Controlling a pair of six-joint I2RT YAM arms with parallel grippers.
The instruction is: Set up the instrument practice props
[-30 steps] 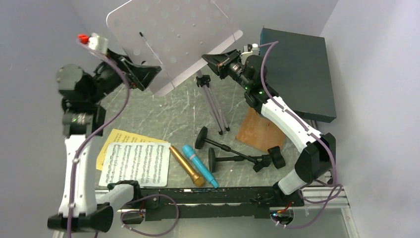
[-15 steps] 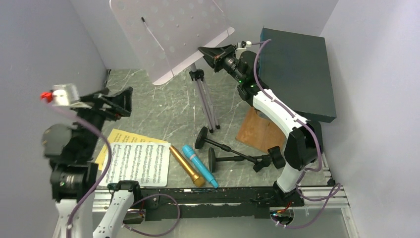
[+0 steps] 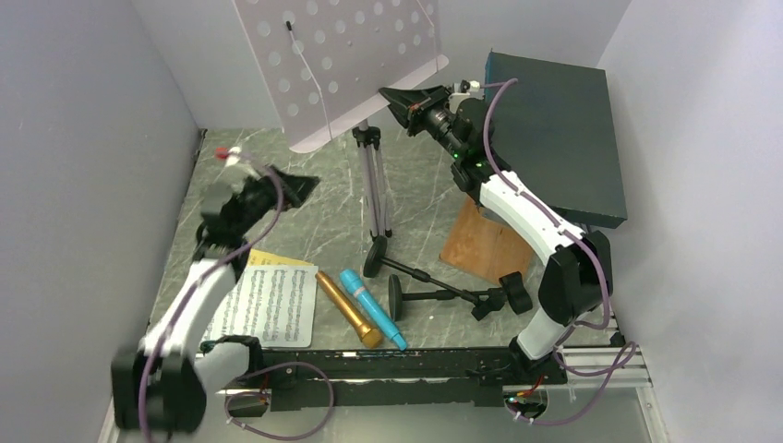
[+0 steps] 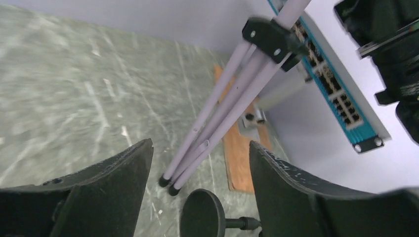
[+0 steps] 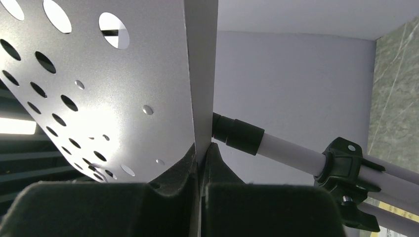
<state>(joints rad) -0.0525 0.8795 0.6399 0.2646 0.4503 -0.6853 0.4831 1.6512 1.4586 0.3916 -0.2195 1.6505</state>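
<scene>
A dark teal box (image 3: 554,129) is held up on a post above the marbled tabletop (image 3: 420,198). A brown wooden board (image 3: 485,245) is lying below it.

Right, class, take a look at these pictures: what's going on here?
The right gripper is shut on the lower edge of the perforated music desk, holding the stand up at the back of the table. Its tripod legs are folded together, not spread. The left gripper is open and empty, facing those legs. The sheet-music pages, gold microphone, blue microphone and two mic holders lie near the front of the table, untouched.
</scene>
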